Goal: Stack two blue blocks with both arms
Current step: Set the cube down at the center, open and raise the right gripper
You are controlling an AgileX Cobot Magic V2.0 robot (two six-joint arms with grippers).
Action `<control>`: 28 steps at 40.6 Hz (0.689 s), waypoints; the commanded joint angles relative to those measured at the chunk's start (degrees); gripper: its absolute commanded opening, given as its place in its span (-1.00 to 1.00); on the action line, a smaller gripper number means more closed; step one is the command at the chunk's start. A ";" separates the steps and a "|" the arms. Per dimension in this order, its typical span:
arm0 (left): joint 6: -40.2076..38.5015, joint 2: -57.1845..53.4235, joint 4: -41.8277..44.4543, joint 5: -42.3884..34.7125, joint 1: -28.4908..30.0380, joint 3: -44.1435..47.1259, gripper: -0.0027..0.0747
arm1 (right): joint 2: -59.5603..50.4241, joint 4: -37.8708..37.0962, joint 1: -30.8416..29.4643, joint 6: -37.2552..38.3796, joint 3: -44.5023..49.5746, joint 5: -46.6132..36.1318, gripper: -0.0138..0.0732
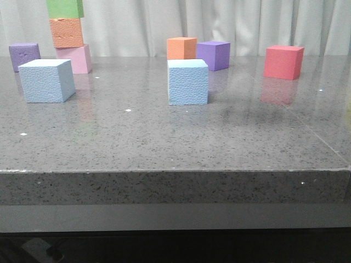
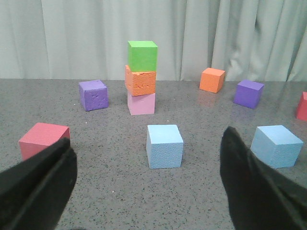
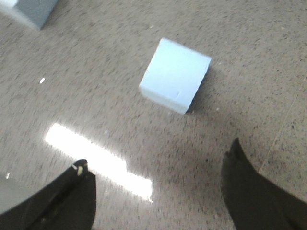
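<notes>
Blue blocks: two pale blue foam cubes, both sitting flat on the grey speckled table, well apart from each other, neither one stacked or held.
Left gripper: fingers spread wide, nothing between them, hovering well above the table.
Ahead of left gripper: the left blue block, sitting apart from the fingers; the second blue block lies off to one side of it.
Right gripper: fingers spread apart and empty, looking down from above the table.
Ahead of right gripper: the centre blue block, turned at an angle to the fingers and clear of them.
Front view: left blue block near the table's left side, centre blue block near the middle.
Tower: green cube on orange cube on pink cube, behind the left blue block.
Other cubes: purple, orange, purple, red, and another red in the left wrist view.
</notes>
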 commanded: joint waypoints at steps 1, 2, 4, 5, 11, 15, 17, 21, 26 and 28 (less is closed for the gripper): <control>-0.05 1.05 -0.50 -5.06 -0.49 -1.56 0.61 | -8.53 0.58 -0.08 -3.37 5.33 -6.25 0.59; -0.05 1.05 -0.50 -5.06 -0.49 -1.56 0.61 | -10.42 0.58 -0.08 -3.85 7.54 -7.20 0.59; -0.05 1.05 -0.50 -5.06 -0.49 -1.56 0.61 | -13.76 0.58 -0.08 -5.19 10.84 -9.46 0.59; -0.05 1.05 -0.50 -5.06 -0.49 -1.56 0.61 | -15.13 0.58 -0.08 -5.58 13.02 -10.49 0.59; -0.05 1.05 -0.50 -5.06 -0.49 -1.56 0.61 | -23.81 0.58 -0.33 -9.03 23.80 -16.82 0.59; -0.05 1.05 -0.50 -5.06 -0.49 -1.56 0.61 | -29.11 0.58 -0.56 -9.60 30.47 -19.47 0.59; -0.05 1.05 -0.50 -5.06 -0.49 -1.56 0.61 | -31.65 0.58 -0.56 -9.60 33.55 -21.21 0.59; -0.05 1.05 -0.50 -5.06 -0.49 -1.56 0.61 | -36.94 1.28 -0.56 -9.60 39.50 -25.92 0.59; -0.05 1.05 -0.50 -5.06 -0.49 -1.56 0.61 | -43.14 2.29 -0.56 -9.54 46.14 -31.56 0.59; -0.05 1.05 -0.50 -5.06 -0.49 -1.56 0.61 | -44.99 2.30 -0.56 -9.54 48.08 -33.14 0.59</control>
